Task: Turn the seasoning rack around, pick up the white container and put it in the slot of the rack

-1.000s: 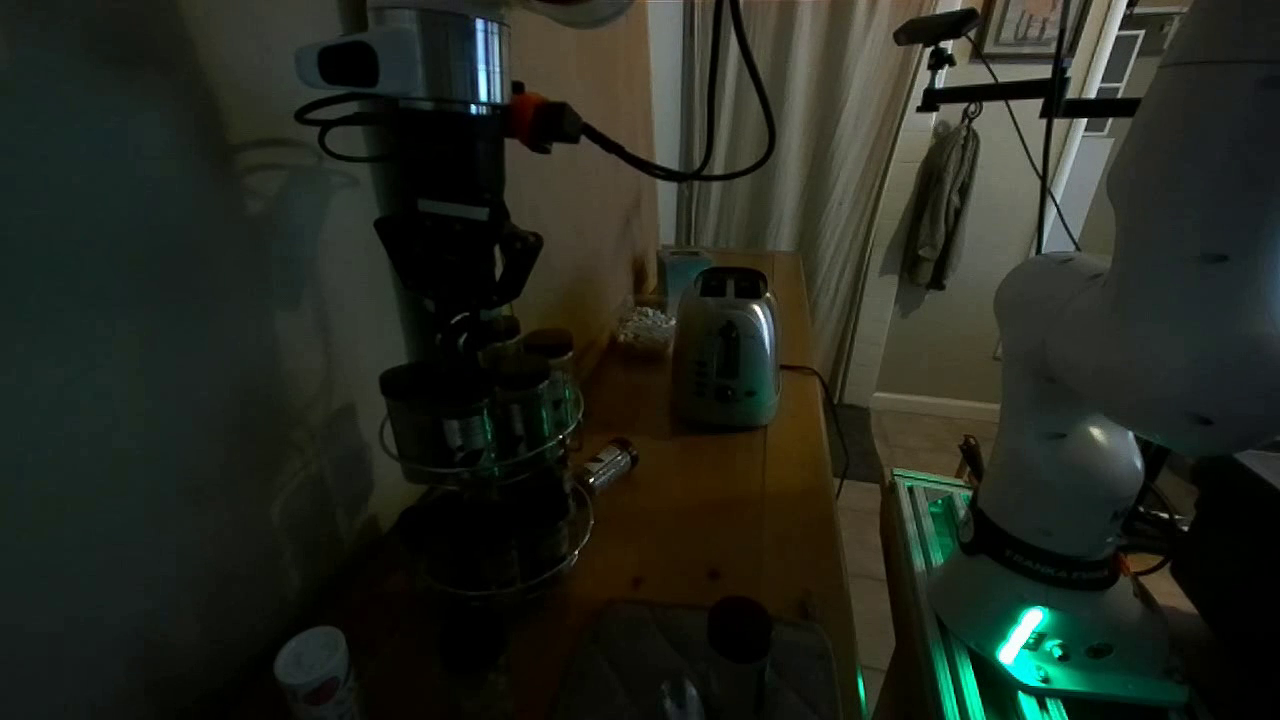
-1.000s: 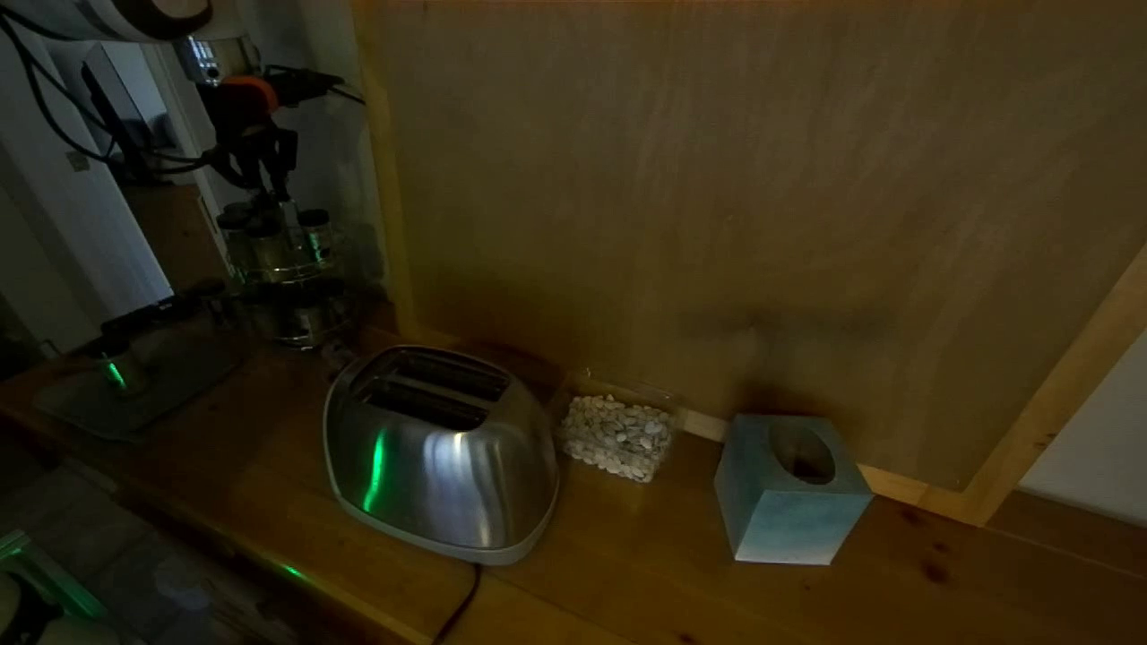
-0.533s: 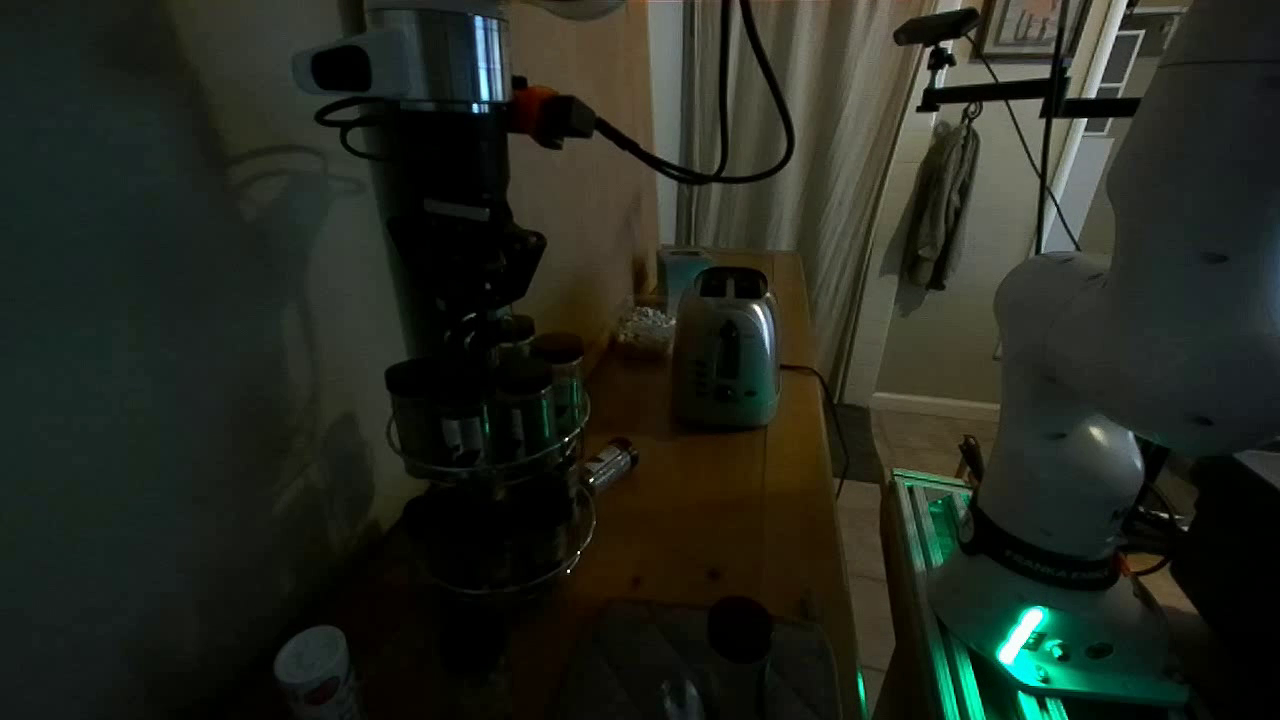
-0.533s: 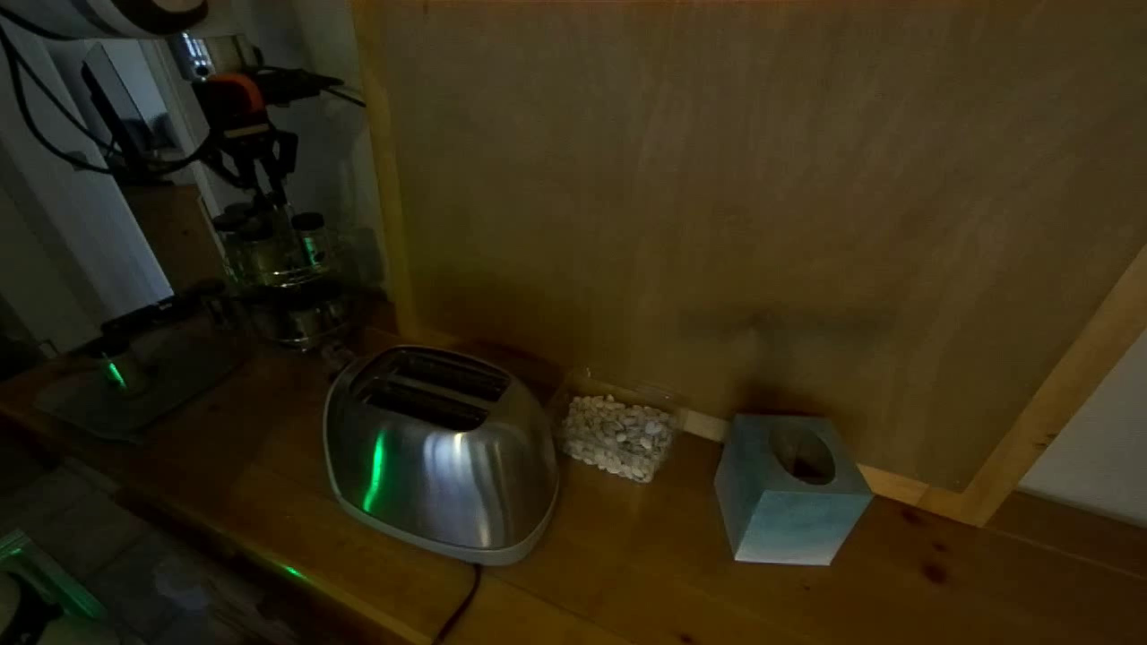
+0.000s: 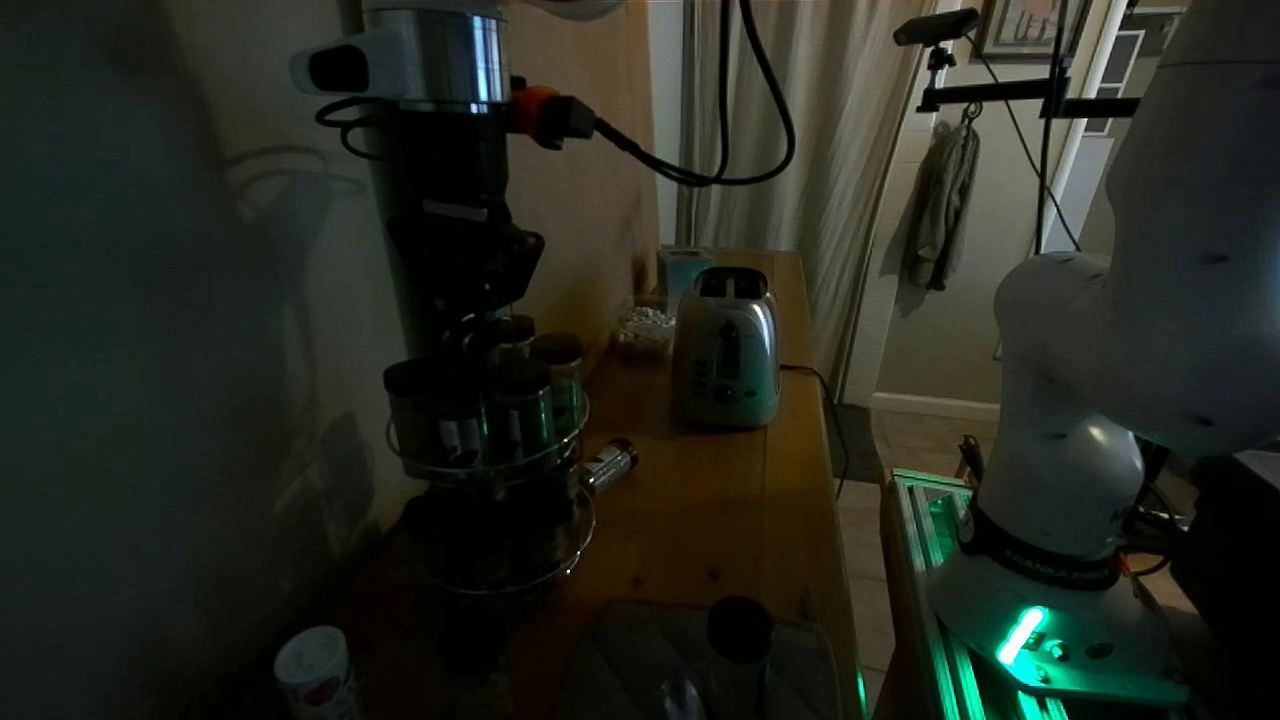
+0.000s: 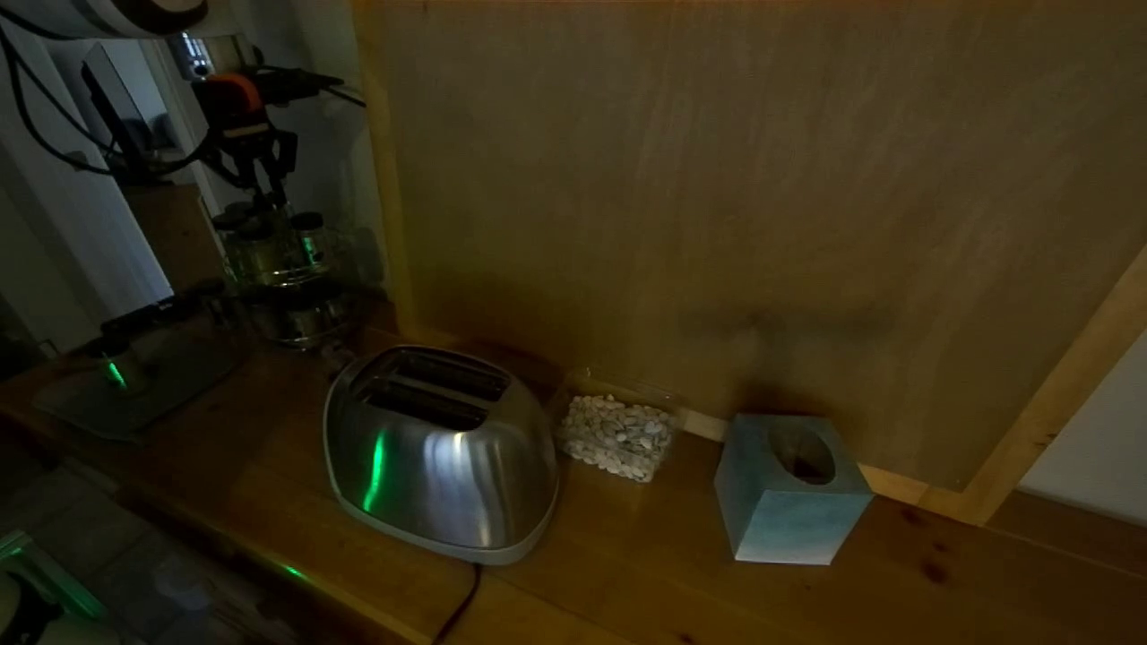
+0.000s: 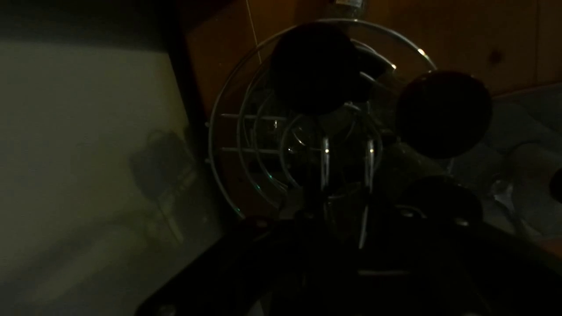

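The seasoning rack point(image 5: 500, 469), a round two-tier wire carousel with dark-lidded jars, stands by the wall in both exterior views. It also shows from above in the wrist view point(image 7: 212, 131). My gripper point(image 5: 465, 330) is over the rack's top, pointing down. In the wrist view its dark fingers point(image 7: 345, 206) lie on either side of the rack's upright wire handle point(image 7: 369, 162) and look closed on it. The fingertips are very dark there. The white container point(image 5: 318, 670), a white round jar with a red mark, stands at the near left, away from the gripper.
A lidded jar point(image 5: 608, 465) lies on its side beside the rack. Another jar point(image 5: 740, 640) stands on a grey mat point(image 5: 620, 660). The silver toaster point(image 6: 444, 484), a box of pebbles point(image 6: 618, 434) and a blue tissue box point(image 6: 789, 511) stand farther along. The wall is close beside the rack.
My gripper has turned slightly about its vertical axis, and its cable has swung. The rack has turned and shifted slightly with it. Over the last half second almost nothing has moved.
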